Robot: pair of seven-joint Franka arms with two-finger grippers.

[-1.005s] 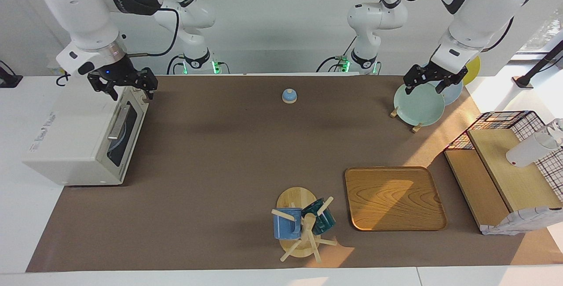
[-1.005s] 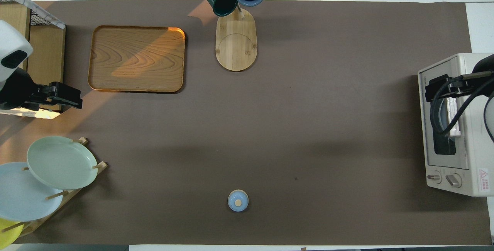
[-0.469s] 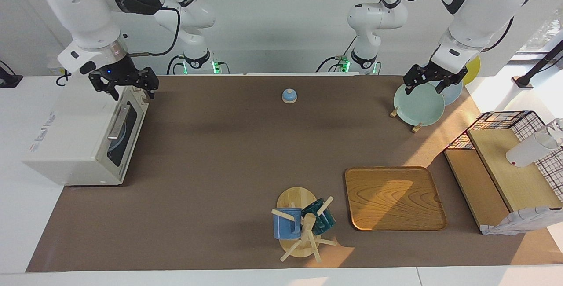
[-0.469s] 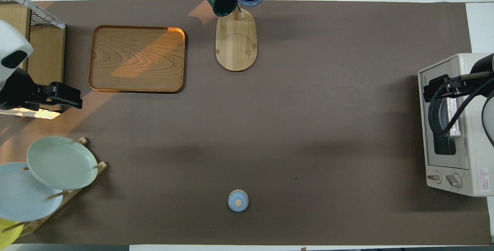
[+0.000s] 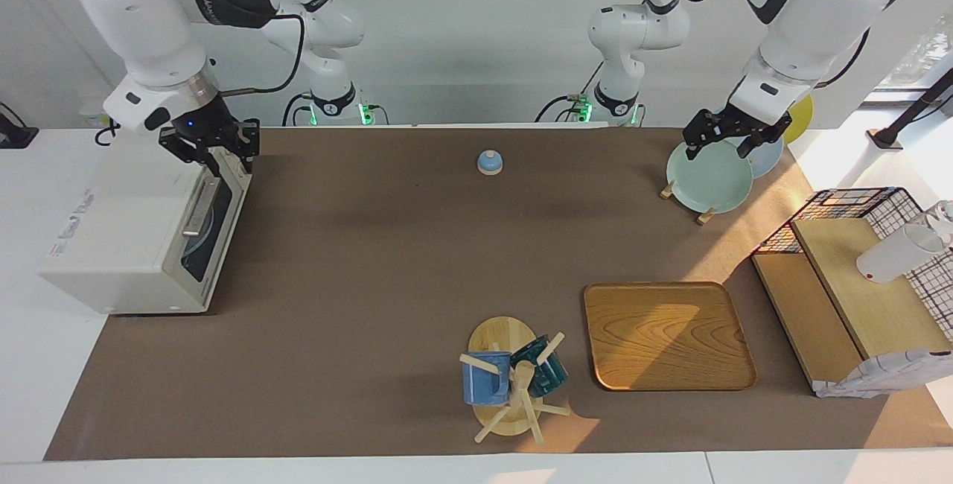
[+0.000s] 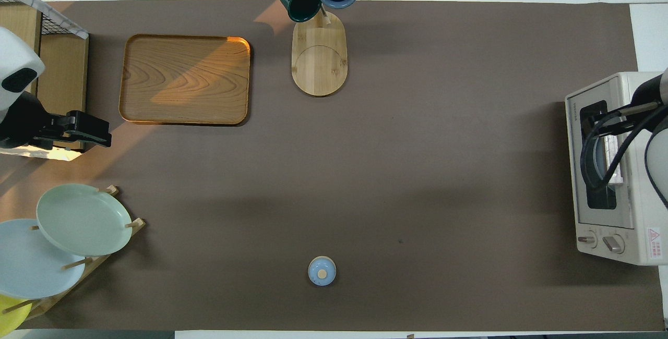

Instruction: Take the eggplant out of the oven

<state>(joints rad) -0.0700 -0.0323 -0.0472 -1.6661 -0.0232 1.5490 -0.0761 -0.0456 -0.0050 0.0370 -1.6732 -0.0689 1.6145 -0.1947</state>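
Note:
The white oven [image 5: 112, 231] stands at the right arm's end of the table, its dark glass door shut and its bar handle [image 5: 198, 210] across the front. A blue plate [image 5: 201, 240] shows faintly through the glass. The eggplant is hidden. My right gripper [image 5: 223, 153] hangs open and empty over the top front edge of the oven, in the half farther from the robots. In the overhead view it [image 6: 595, 117] covers part of the oven [image 6: 626, 240] door. My left gripper [image 5: 726, 143] waits open and empty between the plate rack and the shelf.
A small blue bell [image 5: 490, 162] sits mid-table near the robots. A rack of plates [image 5: 707, 179], a wooden tray [image 5: 666, 335] and a wire-and-wood shelf [image 5: 856, 283] fill the left arm's end; a mug tree stands mid-table at the far edge.
My right gripper has turned about its wrist and shifted a little over the oven's front edge. The left arm has not moved.

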